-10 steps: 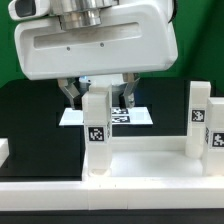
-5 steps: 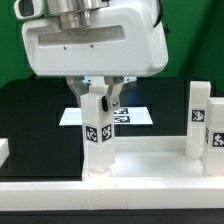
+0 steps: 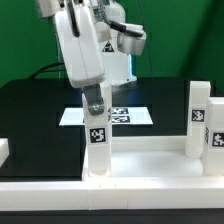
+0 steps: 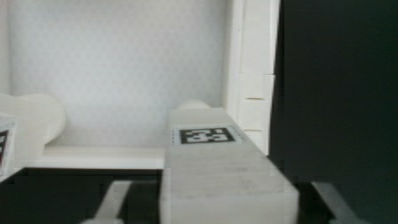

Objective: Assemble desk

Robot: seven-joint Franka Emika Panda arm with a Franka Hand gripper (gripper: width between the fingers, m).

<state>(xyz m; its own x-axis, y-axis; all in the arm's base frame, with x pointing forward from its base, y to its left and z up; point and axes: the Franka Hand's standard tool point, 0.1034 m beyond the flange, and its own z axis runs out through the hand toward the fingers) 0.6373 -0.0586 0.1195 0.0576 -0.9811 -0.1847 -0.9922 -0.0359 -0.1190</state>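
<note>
The desk's white slab (image 3: 150, 165) lies along the front of the black table, and in the wrist view the slab (image 4: 125, 80) fills part of the background. A square white leg (image 3: 97, 140) with a black-and-white tag stands upright in the slab's socket toward the exterior view's left. My gripper (image 3: 95, 104) comes down on the leg's top and is shut on it. In the wrist view the same leg (image 4: 222, 170) runs between my two fingers (image 4: 118, 200), with my gripper (image 4: 228, 205) round its near end. A second tagged leg (image 3: 200, 120) stands upright at the exterior view's right.
The marker board (image 3: 128, 116) lies flat on the table behind the held leg. A small white part (image 3: 4, 150) sits at the exterior view's left edge. The arm's cables and a green backdrop are behind. The rounded side of another leg (image 4: 27, 125) shows in the wrist view.
The jaws have closed in from either side onto the leg's top. The hand has then turned about the leg, so its narrow side now faces the exterior camera.
</note>
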